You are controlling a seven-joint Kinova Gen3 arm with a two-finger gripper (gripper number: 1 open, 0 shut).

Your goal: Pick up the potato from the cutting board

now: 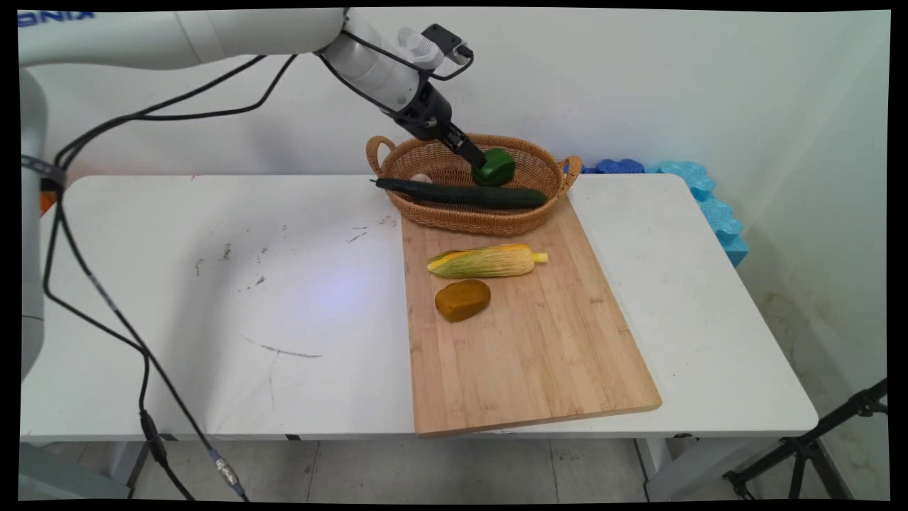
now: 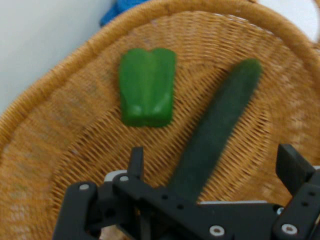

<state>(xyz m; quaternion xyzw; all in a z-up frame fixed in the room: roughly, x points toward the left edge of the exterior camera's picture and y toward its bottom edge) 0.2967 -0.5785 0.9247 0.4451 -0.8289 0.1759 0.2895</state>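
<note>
My gripper (image 2: 212, 167) is hanging over the basket (image 1: 454, 216), and my fingers (image 2: 136, 161) are standing wide apart with nothing between them. I am holding nothing. In the hand view the pepper (image 2: 147, 87) is lying free on the woven floor of the basket, a little ahead of my fingertips and not touching them. The cucumber (image 2: 215, 132) is lying beside the pepper in the basket, apart from it, and it is running back under my linkage. In the main view one end of the cucumber is sticking out over the basket's left rim.

The basket is sitting on the far end of the board (image 1: 525, 333). In front of the basket, the corn (image 1: 486, 261) is lying across the board, and the brown lump (image 1: 462, 299) is lying just in front of the corn. The board is resting on the table (image 1: 213, 298), and blue foam (image 1: 709, 202) is showing to the right of the basket, past the table's far corner.
</note>
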